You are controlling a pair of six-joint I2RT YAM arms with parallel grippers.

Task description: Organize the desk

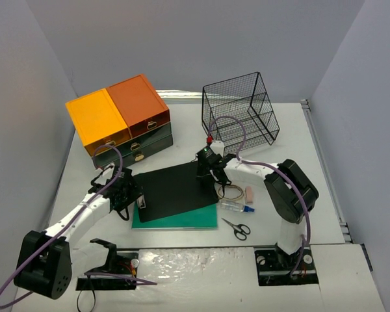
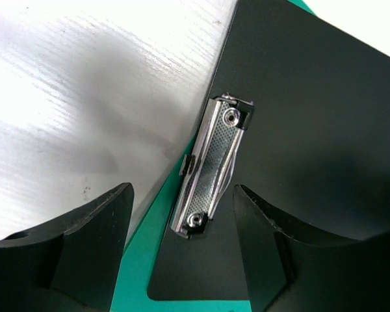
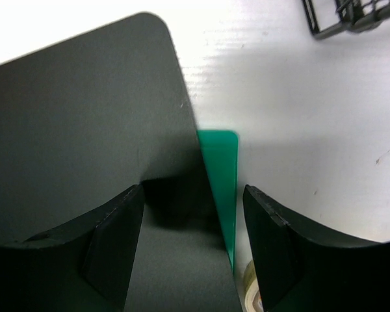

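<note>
The white desk [image 1: 292, 149] carries a black clipboard [image 1: 175, 188] lying askew on a flat green board [image 1: 182, 220]. My left gripper [image 1: 127, 195] is open over the clipboard's left end. In the left wrist view its jaws [image 2: 182, 260] straddle the near end of the silver clip [image 2: 211, 166], above the black board [image 2: 299, 130] and the green board [image 2: 136, 260]. My right gripper [image 1: 211, 170] is open at the clipboard's right edge. In the right wrist view it [image 3: 194, 253] straddles the clipboard's edge [image 3: 84, 130] and a green strip [image 3: 221, 175]. Neither holds anything.
A dark drawer unit with orange and yellow tops [image 1: 120, 120] stands at the back left and a black wire basket [image 1: 240, 117] at the back right. Right of the boards lie a tape roll [image 1: 231, 192], a pink eraser [image 1: 249, 194], a small bottle [image 1: 237, 207] and scissors [image 1: 237, 227].
</note>
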